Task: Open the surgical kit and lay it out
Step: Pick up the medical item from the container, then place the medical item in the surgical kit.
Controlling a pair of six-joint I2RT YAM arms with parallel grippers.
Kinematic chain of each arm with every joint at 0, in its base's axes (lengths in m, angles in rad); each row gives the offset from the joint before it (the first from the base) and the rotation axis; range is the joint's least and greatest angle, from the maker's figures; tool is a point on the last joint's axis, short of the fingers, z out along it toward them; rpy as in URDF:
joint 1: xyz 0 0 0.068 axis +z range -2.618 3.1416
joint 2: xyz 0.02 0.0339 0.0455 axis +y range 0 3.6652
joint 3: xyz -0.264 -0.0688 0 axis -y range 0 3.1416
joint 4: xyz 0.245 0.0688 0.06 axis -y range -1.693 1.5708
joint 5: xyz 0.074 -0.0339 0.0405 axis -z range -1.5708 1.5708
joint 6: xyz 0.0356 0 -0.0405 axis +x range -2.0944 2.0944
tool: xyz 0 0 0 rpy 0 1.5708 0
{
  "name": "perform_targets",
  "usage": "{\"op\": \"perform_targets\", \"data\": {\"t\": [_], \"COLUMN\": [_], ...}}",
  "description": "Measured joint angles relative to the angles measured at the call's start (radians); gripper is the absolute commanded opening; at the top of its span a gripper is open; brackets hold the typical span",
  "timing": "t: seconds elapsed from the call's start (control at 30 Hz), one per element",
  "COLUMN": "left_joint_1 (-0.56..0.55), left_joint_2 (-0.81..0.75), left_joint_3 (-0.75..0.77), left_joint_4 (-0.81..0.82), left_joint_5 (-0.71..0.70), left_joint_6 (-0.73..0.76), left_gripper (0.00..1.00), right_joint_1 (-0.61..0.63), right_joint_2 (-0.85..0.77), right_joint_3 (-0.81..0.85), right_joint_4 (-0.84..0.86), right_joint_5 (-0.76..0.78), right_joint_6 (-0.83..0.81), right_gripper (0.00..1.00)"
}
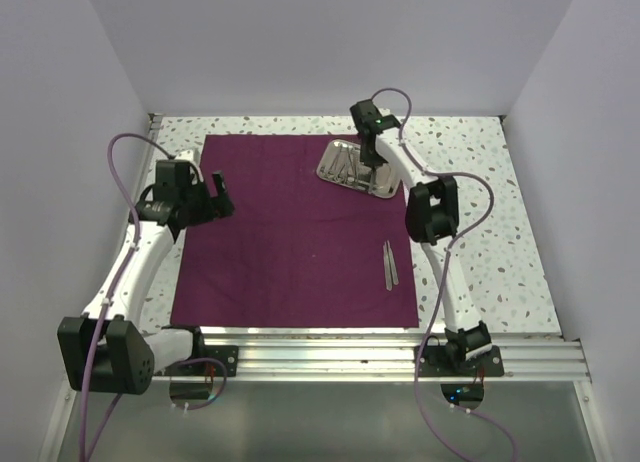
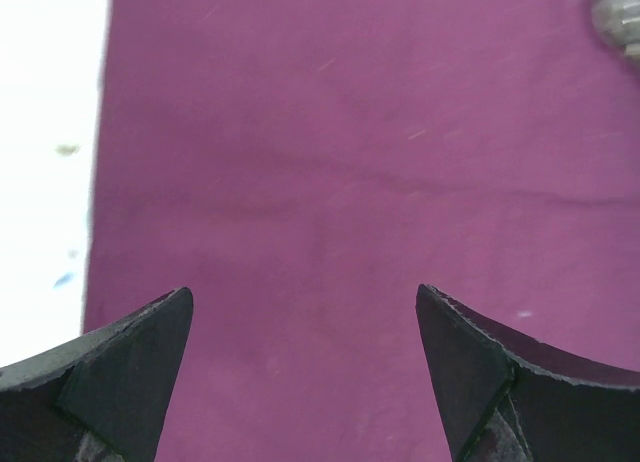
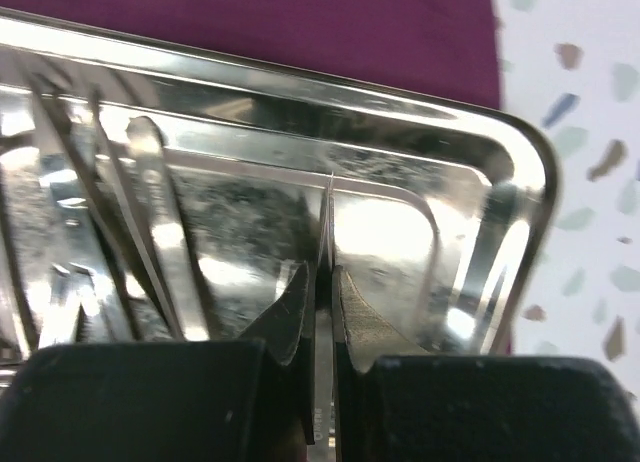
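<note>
Left claw hangs spread wide above the maroon cloth, whose near right part bears a pair of tweezers. Farther back, right claw is pinched on a slim silver instrument inside the steel tray.

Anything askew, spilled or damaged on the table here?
Nothing much: the cloth lies flat, tweezers rest on it, and the tray sits slightly skewed to its edge, the right tool shut on a thin instrument inside.
</note>
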Motion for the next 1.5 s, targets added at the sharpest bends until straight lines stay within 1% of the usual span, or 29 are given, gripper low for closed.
{"op": "perform_targets", "data": {"t": [0.1, 0.2, 0.27, 0.37, 0.47, 0.63, 0.83, 1.0, 1.1, 1.3, 1.5], "left_joint_1": [-0.012, -0.019, -0.021, -0.037, -0.077, -0.171, -0.267, -0.312, -0.326, -0.336, -0.345], "left_joint_2": [0.067, 0.096, 0.111, 0.142, 0.197, 0.334, 0.458, 0.524, 0.547, 0.572, 0.587], "left_joint_3": [0.09, 0.128, 0.134, 0.134, 0.146, 0.234, 0.366, 0.452, 0.461, 0.461, 0.461], "left_joint_4": [0.053, 0.116, 0.186, 0.275, 0.358, 0.438, 0.51, 0.548, 0.572, 0.594, 0.617], "left_joint_5": [0.08, 0.143, 0.209, 0.315, 0.406, 0.504, 0.594, 0.644, 0.661, 0.682, 0.695], "left_joint_6": [0.016, 0.014, 0.005, -0.015, -0.042, -0.078, -0.135, -0.156, -0.164, -0.183, -0.191], "left_gripper": [0.96, 0.96, 0.96, 0.98, 0.98, 0.97, 0.96, 0.96, 0.95, 0.93, 0.92], "right_joint_1": [-0.027, -0.047, -0.056, -0.056, -0.045, -0.004, 0.071, 0.091, 0.087, 0.079, 0.079], "right_joint_2": [-0.053, -0.118, -0.187, -0.316, -0.44, -0.564, -0.585, -0.586, -0.586, -0.586, -0.583], "right_joint_3": [-0.048, -0.08, -0.118, -0.206, -0.292, -0.395, -0.436, -0.436, -0.422, -0.327, -0.266], "right_joint_4": [-0.037, -0.06, -0.066, -0.061, -0.041, 0.001, 0.013, 0.013, 0.007, 0.003, -0.004], "right_joint_5": [0.008, 0.006, -0.003, -0.055, -0.133, -0.236, -0.322, -0.365, -0.372, -0.414, -0.455], "right_joint_6": [-0.003, -0.001, 0.012, 0.049, 0.097, 0.174, 0.249, 0.292, 0.315, 0.355, 0.385], "right_gripper": [0.0, 0.0, 0.0, 0.0, 0.0, 0.0, 0.0, 0.0, 0.0, 0.0, 0.0]}}
